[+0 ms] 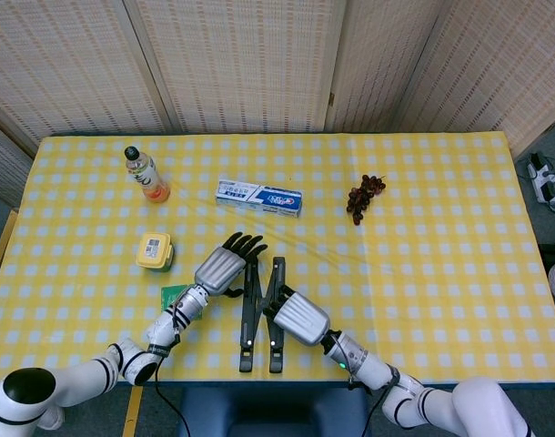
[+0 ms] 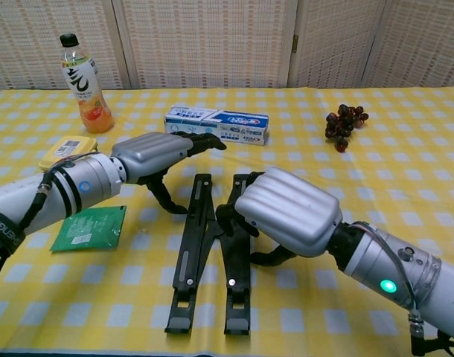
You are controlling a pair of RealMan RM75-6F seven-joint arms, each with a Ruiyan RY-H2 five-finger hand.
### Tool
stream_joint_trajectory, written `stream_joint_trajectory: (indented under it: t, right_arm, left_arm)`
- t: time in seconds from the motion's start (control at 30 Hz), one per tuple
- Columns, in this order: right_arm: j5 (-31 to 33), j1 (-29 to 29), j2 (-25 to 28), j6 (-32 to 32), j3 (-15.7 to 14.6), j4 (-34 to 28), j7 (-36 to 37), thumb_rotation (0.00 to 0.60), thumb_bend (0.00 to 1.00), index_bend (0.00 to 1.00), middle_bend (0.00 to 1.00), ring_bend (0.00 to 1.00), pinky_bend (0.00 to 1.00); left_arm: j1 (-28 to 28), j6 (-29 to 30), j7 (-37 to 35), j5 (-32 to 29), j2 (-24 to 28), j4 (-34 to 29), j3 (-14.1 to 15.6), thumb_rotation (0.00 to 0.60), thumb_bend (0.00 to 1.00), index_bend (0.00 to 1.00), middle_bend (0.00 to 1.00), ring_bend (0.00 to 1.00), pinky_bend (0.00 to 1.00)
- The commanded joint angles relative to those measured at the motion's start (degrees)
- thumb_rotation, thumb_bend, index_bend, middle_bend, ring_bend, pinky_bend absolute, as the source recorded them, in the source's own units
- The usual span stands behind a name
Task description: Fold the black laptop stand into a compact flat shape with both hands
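Note:
The black laptop stand (image 1: 247,330) (image 2: 188,260) lies flat near the table's front edge, its two bars almost parallel and close together. My left hand (image 1: 221,269) (image 2: 156,156) hovers at the far end of the left bar, fingers stretched out over it and thumb hanging down by its outer side. My right hand (image 1: 300,319) (image 2: 286,212) sits on the right bar (image 2: 237,290), fingers curled over it from the right and thumb down by its outer side. The bar's middle is hidden by that hand.
A green card (image 1: 173,296) (image 2: 89,227) and a yellow container (image 1: 155,250) (image 2: 67,149) lie left of the stand. Further back are a drink bottle (image 1: 146,175) (image 2: 82,74), a toothpaste box (image 1: 259,197) (image 2: 218,124) and grapes (image 1: 364,197) (image 2: 343,123).

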Motion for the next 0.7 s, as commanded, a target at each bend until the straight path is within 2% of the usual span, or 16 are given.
stream_joint_trajectory:
  t: [0.03,0.17,0.3,0.43,0.7]
  right_arm:
    - [-0.16,0.35,2.32,-0.45,-0.44,-2.81,-0.86,0.6,0.22,0.47,0.57,0.58,0.39]
    - [0.7,1.79,7.06,-4.45,-0.57,-10.3,-2.53,0.6,0.22,0.28,0.39,0.42,0.34]
    - [2.51,5.98,14.42,-14.27,-0.53,-20.93,-4.4,0.6,0.22,0.09,0.21,0.28,0.21]
    - [5.95,9.8,20.03,-23.74,1.06,-29.93,-9.55,0.6,0.22,0.04,0.13,0.2,0.16]
    - [12.6,13.16,20.88,-32.9,3.86,-34.93,-18.19,0.6,0.22,0.04,0.13,0.16,0.11]
  left_arm:
    - [0.71,0.7,0.19,-0.94,1.48,-1.76,-0.68,0.6,0.21,0.0,0.0,0.0,0.0]
    - [2.04,1.99,0.66,-1.92,4.13,-5.27,-1.14,0.6,0.21,0.0,0.0,0.0,0.0]
    - [3.18,4.04,2.75,-1.71,6.51,-7.34,-1.0,0.6,0.2,0.0,0.0,0.0,0.0]
    - [4.35,5.78,3.36,-1.83,8.66,-9.52,-1.13,0.6,0.19,0.0,0.0,0.0,0.0]
    - [5.51,6.28,2.23,-2.56,10.35,-11.13,-1.17,0.6,0.19,0.0,0.0,0.0,0.0]
